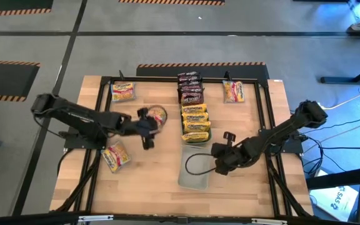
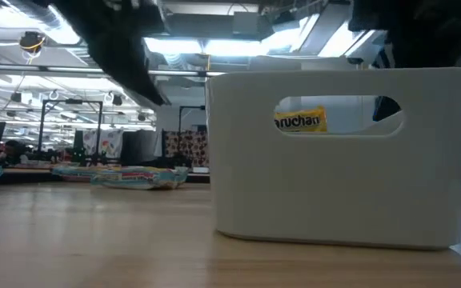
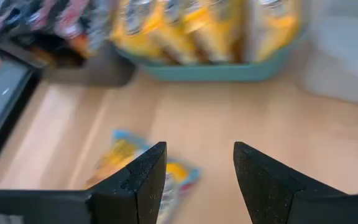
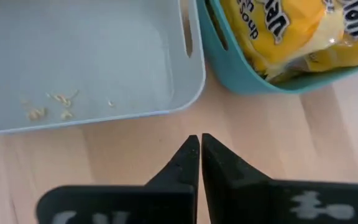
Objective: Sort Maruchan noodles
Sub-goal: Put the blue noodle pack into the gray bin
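The noodle packet (image 1: 157, 115) lies flat on the desk (image 1: 142, 181), just beside the teal tray (image 1: 197, 135) of yellow packets (image 1: 194, 120). The left end effector (image 1: 147, 127) hangs right over it with its fingers spread, probably to pick it up for sorting. Dark packets (image 1: 190, 87) fill a tray beyond the teal one. The right end effector (image 4: 199, 155), fingers pressed together and holding nothing, waits near the empty clear tray (image 1: 195, 169). The desk is pale wood; the floor around is grey.
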Controlling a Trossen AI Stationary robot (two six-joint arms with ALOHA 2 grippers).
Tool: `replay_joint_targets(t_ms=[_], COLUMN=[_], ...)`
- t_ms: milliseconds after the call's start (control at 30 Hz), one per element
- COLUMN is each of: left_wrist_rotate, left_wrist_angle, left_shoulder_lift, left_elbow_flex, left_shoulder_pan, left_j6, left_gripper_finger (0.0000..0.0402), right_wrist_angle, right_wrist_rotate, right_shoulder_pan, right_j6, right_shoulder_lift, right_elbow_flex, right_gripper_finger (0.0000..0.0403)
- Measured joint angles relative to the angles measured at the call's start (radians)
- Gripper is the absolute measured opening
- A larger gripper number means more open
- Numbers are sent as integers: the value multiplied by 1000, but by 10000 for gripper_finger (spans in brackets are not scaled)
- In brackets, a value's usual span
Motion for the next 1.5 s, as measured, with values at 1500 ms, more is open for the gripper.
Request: replay_joint_targets(t_ms=[1500], left_wrist_rotate=[404], left_wrist_angle=[-370], left_shoulder_lift=[63], left_elbow_flex=[20], left_shoulder_pan=[254], left_j6=[-110], left_gripper_finger=[180], right_wrist_angle=[616], right_wrist_rotate=[-47], right_shoulder_pan=[-69], right_j6=[-187], right_shoulder_lift=[-112], right_elbow_flex=[-285], right_gripper_finger=[3])
